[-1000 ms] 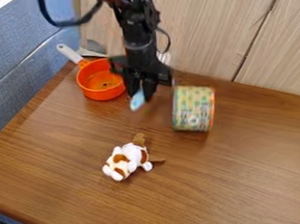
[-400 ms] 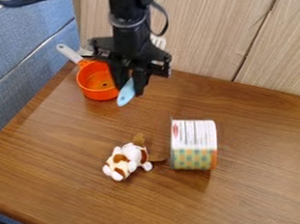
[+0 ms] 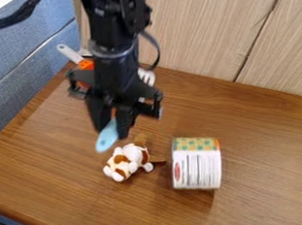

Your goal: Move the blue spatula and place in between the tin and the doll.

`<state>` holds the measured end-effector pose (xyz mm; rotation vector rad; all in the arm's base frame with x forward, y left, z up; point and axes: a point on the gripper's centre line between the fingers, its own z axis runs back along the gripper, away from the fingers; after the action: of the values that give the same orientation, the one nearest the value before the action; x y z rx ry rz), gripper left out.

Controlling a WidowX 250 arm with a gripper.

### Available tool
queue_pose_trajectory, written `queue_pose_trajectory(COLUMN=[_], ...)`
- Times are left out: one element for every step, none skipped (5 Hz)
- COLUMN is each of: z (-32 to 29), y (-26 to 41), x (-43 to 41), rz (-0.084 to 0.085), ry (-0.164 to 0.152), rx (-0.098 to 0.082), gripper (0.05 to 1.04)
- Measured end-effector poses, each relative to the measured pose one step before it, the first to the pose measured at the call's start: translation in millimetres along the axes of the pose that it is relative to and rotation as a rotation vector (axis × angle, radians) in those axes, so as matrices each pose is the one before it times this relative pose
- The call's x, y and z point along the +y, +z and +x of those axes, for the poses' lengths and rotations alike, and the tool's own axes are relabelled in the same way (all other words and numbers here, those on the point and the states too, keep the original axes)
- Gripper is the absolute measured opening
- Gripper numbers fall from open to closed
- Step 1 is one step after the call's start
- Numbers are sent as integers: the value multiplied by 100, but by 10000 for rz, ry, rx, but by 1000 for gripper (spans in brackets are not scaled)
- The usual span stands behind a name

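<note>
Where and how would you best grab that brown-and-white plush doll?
Probably around its rounded middle, from above: the doll lies low on the brown wooden table, and its small limbs stick outward, offering less to grip.

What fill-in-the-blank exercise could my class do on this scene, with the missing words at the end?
The spatula held by the gripper is coloured ____. The doll is brown and ____. Of the doll and the tin, the ____ is nearer the picture's right edge. The pan, partly hidden behind the gripper, is ____.

Missing words: blue; white; tin; orange.
</note>
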<state>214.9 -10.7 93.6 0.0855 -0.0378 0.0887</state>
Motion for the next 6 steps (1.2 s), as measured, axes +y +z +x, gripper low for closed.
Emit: queue_pose_trajectory(z=[-3236, -2843, -1968, -376, 1015, 1417], y=[226, 86, -897, -2052, -1519, -635], x=[10, 199, 306, 282, -27, -373], rz=[36, 419, 167, 181, -175, -358], ry=[309, 265, 66, -132, -393, -259], rx=[1026, 1028, 1018, 874, 324, 183], gripper=[324, 324, 324, 324, 324, 324])
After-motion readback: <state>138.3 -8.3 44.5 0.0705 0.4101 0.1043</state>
